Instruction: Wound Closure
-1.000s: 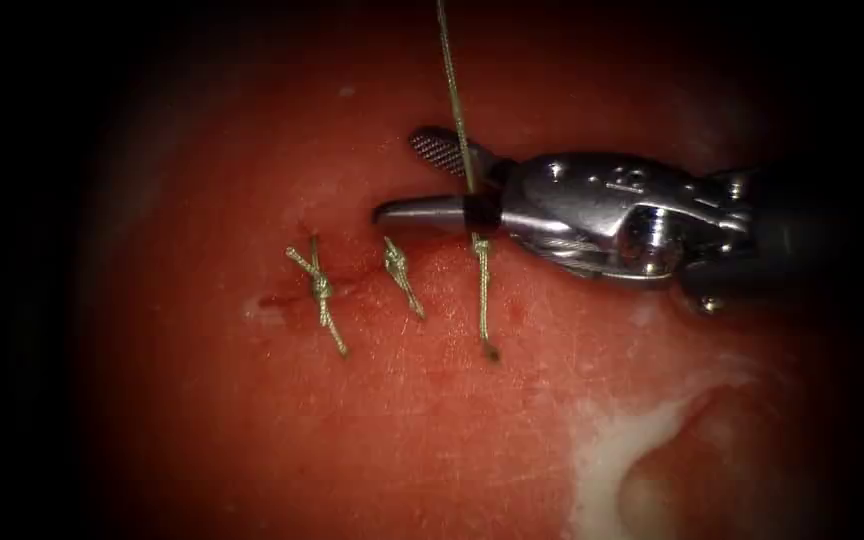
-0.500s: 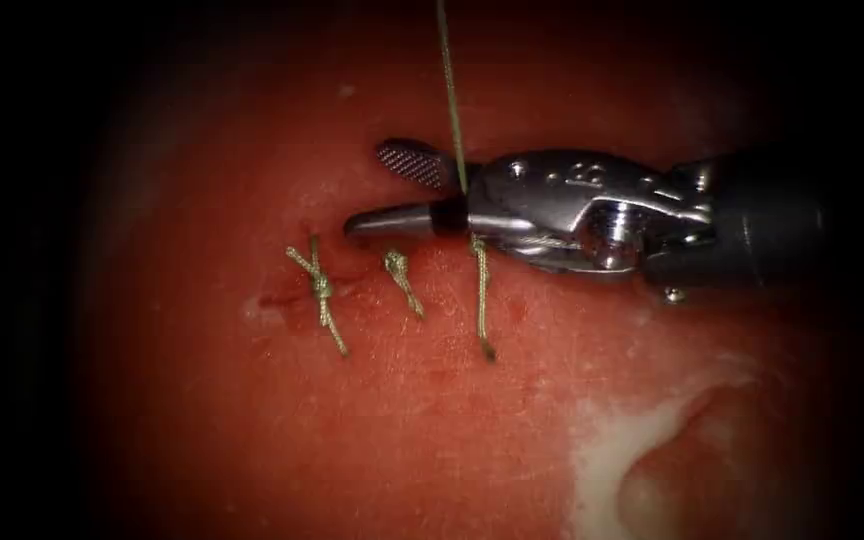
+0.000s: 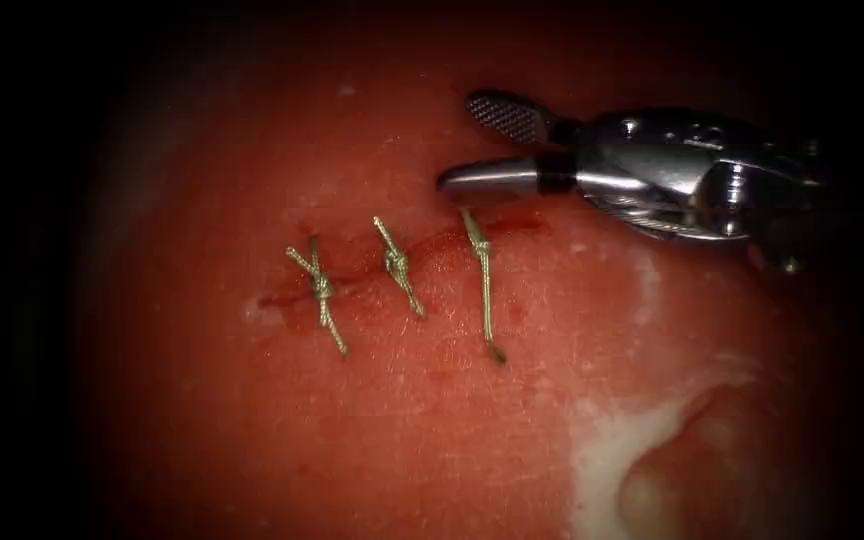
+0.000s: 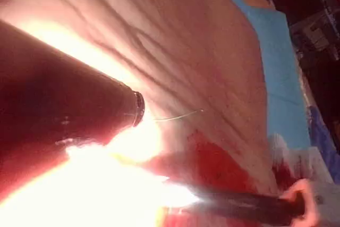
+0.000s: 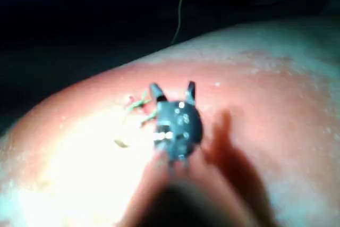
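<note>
**Open steel jaws over a three-stitch closure, long strand gone from the newest knot**

The right arm's polished steel needle driver (image 3: pixel 477 145) sits toward one o'clock in the endoscope view, its jaws spread apart and holding nothing: one jaw shows a cross-hatched gripping face, the other a smooth tapered back. Half a second ago the taut olive strand ran between those jaws up out of the picture; now that strand is gone from the stitch and the tool has shifted up and to the right, clear of the knot. In the right wrist view the same tool (image 5: pixel 172 91) shows both tips parted above the tissue, and a loose thin length of thread (image 5: pixel 180 9) hangs above it.

The glossy, red, slightly pebbled pork tissue (image 3: pixel 432 420) carries a shallow dark-red cut (image 3: pixel 352 285) running from nine toward two o'clock. Three braided olive-green stitches cross it: the left stitch (image 3: pixel 320 295), the middle stitch (image 3: pixel 397 265) and the right, newest stitch (image 3: pixel 482 280), whose tail trails toward six o'clock. A pale fatty patch (image 3: pixel 642 450) lies at five o'clock. The needle cannot be made out in these pictures.

Likely risks: the parted tips hover just beside the cut's still-open right end (image 3: pixel 522 222), so a careless drop could score the soft surface or snag the newest knot's short upper stub and loosen it. The wet sheen suggests slippery handling.
</note>
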You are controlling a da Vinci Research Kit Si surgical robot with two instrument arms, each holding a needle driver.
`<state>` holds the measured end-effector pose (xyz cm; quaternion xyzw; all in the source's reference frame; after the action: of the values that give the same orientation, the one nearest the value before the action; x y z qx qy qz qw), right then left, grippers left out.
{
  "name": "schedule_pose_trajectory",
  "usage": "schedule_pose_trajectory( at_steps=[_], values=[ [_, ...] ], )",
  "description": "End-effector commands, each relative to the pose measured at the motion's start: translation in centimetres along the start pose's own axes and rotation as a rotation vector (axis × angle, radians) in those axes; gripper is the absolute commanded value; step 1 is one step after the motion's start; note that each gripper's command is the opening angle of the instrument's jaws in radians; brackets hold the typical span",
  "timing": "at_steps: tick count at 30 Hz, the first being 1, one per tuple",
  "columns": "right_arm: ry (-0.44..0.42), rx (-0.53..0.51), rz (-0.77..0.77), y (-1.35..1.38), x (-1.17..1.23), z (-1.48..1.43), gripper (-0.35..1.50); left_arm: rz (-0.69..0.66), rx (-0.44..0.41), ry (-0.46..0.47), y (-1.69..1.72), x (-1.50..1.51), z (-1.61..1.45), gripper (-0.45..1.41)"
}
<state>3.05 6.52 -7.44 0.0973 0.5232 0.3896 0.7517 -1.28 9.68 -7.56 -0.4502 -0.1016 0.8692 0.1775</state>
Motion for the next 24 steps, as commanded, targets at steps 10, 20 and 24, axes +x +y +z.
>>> schedule_pose_trajectory(
  at_steps=[10, 20, 24],
  values=[
    [-0.005, -0.104, 0.023, 0.28, -0.27, -1.25, 1.35, -0.057, -0.086, 0.029, 0.27, -0.14, 1.71, -0.35],
    [-0.004, -0.048, 0.037, 0.07, -0.29, -1.13, 1.35, -0.089, -0.124, -0.013, 0.26, -0.6, 2.92, -0.35],
    [-0.004, -0.033, 0.038, -0.04, -0.28, -1.05, 1.35, -0.106, -0.112, -0.022, 0.12, -0.66, 3.21, -0.35]
  ],
)
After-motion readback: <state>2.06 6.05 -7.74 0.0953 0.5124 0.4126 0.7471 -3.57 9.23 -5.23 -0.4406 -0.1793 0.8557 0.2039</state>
